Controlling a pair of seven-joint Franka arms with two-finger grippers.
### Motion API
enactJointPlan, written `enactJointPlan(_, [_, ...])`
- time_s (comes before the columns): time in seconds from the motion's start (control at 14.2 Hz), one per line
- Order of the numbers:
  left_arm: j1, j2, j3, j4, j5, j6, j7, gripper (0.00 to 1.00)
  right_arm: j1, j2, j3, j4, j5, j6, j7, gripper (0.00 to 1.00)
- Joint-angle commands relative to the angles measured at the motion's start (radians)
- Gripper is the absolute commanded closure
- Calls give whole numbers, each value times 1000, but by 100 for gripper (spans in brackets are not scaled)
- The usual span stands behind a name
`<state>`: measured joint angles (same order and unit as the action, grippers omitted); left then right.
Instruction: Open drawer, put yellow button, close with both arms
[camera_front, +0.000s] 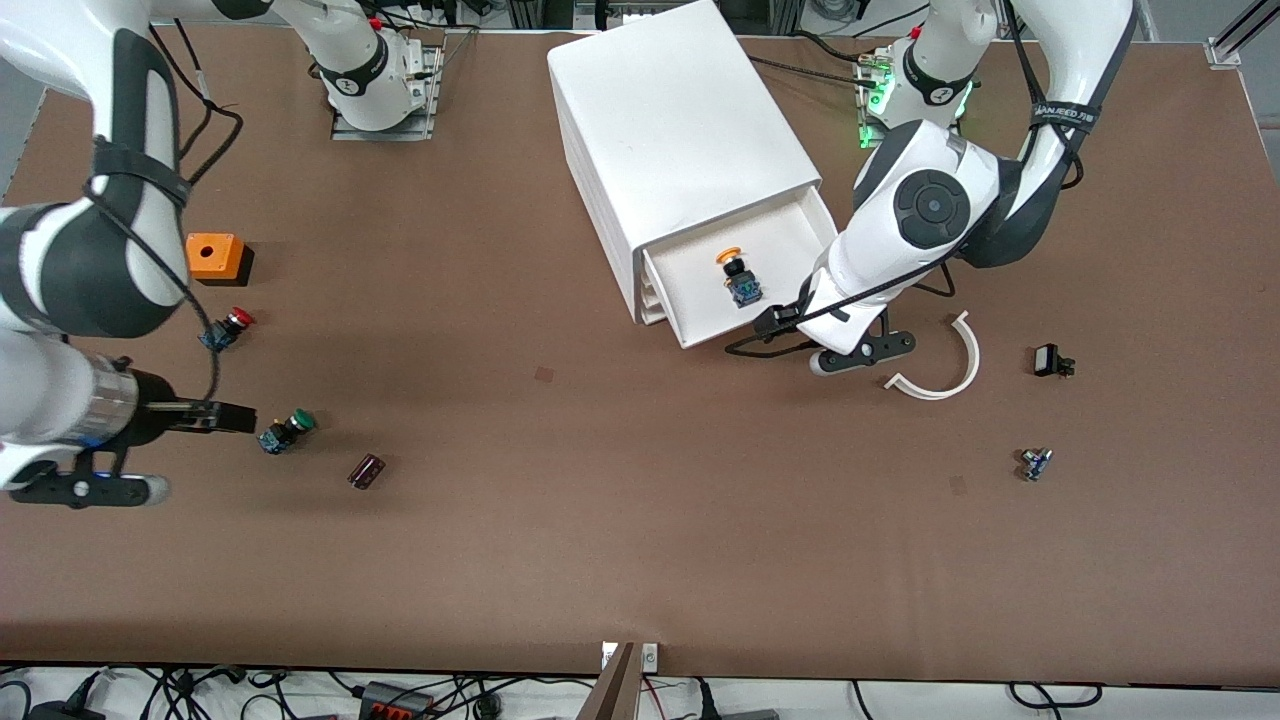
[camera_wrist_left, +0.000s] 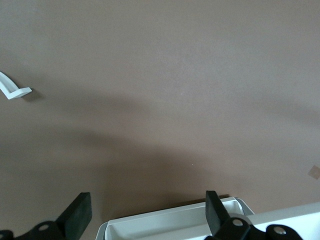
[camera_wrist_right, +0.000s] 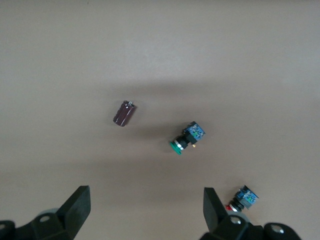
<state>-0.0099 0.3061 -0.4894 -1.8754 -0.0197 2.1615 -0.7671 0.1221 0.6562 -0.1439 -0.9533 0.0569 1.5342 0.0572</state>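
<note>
The white cabinet (camera_front: 680, 140) stands near the arms' bases. Its uppermost drawer (camera_front: 700, 322) is pulled open. The yellow button (camera_front: 740, 275) lies inside it, yellow cap toward the cabinet. My left gripper (camera_front: 777, 322) is open and empty, low at the drawer's front corner toward the left arm's end. In the left wrist view the drawer's front rim (camera_wrist_left: 170, 224) lies between the open fingers (camera_wrist_left: 80, 215). My right gripper (camera_front: 235, 417) is open and empty, high over the table beside the green button (camera_front: 287, 430), at the right arm's end.
An orange box (camera_front: 215, 256), a red button (camera_front: 228, 328) and a dark cylinder (camera_front: 366, 471) lie at the right arm's end. A white curved piece (camera_front: 971, 343), a small black part (camera_front: 1050, 360) and a small blue part (camera_front: 1036, 463) lie at the left arm's end.
</note>
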Motion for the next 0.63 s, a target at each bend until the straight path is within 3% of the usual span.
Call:
enactJointPlan(0.0, [-13, -38, -9, -57, 29, 27, -40, 0, -18, -119, 20, -94, -3, -2, -7, 0])
enactJointPlan(0.28, [-19, -41, -43, -77, 27, 17, -93, 0, -77, -297, 29, -304, -32, 121, -46, 0])
enactJointPlan(0.56, [-15, -58, -80, -93, 26, -51, -127, 0, -145, -374, 47, -378, -32, 127, -126, 0])
